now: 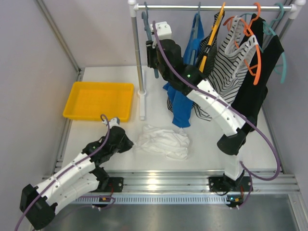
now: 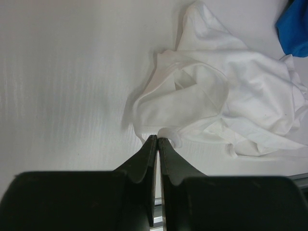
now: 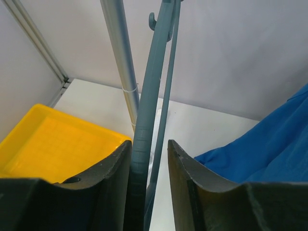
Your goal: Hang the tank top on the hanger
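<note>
The white tank top (image 1: 163, 139) lies crumpled on the table in front of the rack; it also shows in the left wrist view (image 2: 207, 106). My left gripper (image 1: 127, 143) is shut, and its tips (image 2: 157, 138) pinch the left edge of the tank top. The grey-blue hanger (image 1: 146, 29) hangs at the left end of the rail. My right gripper (image 1: 153, 57) is raised to it and open, with the hanger's arm (image 3: 144, 120) between the jaws against the left finger (image 3: 118, 163).
A yellow tray (image 1: 98, 100) sits at the back left. The rack pole (image 1: 139, 53) and rail (image 1: 211, 6) carry a blue top (image 1: 180, 108), a striped top (image 1: 231, 62), a black garment (image 1: 255, 86), orange hangers (image 1: 257, 53) and a teal hanger (image 1: 281, 53).
</note>
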Controlling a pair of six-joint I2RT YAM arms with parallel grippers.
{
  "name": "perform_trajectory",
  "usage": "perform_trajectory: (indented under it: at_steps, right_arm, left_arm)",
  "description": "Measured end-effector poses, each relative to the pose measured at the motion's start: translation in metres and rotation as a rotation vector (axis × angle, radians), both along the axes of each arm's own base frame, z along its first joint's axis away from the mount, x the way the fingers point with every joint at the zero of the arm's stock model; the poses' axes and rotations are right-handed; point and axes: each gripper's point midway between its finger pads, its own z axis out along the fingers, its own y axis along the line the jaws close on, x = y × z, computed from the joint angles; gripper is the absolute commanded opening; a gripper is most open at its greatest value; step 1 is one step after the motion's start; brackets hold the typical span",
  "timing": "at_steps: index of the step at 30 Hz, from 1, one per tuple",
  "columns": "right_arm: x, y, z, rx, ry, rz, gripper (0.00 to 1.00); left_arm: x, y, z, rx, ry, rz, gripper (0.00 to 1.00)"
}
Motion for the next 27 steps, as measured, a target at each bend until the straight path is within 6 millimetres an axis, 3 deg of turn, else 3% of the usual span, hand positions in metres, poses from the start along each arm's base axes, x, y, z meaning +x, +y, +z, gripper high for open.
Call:
perform_trajectory:
  at_steps: [4, 11, 22, 27]
  right_arm:
    - [-0.001, -0.002, 0.004, 0.002, -0.008, 0.000, 0.28]
    - [-0.002, -0.004, 0.009, 0.008, -0.019, -0.002, 0.00]
    - [-0.002, -0.008, 0.013, 0.015, -0.037, -0.019, 0.00]
    - [-0.005, -0.017, 0.028, 0.041, -0.071, -0.037, 0.00]
  left_arm:
    - [0.000, 0.000, 0.000, 0.000, 0.000, 0.000, 0.10]
    - [0.001, 0.001, 0.000, 0.003, -0.004, 0.005, 0.10]
    - [0.002, 0.003, 0.000, 0.011, -0.010, 0.014, 0.10]
    - [0.002, 0.003, 0.000, 0.011, -0.011, 0.015, 0.09]
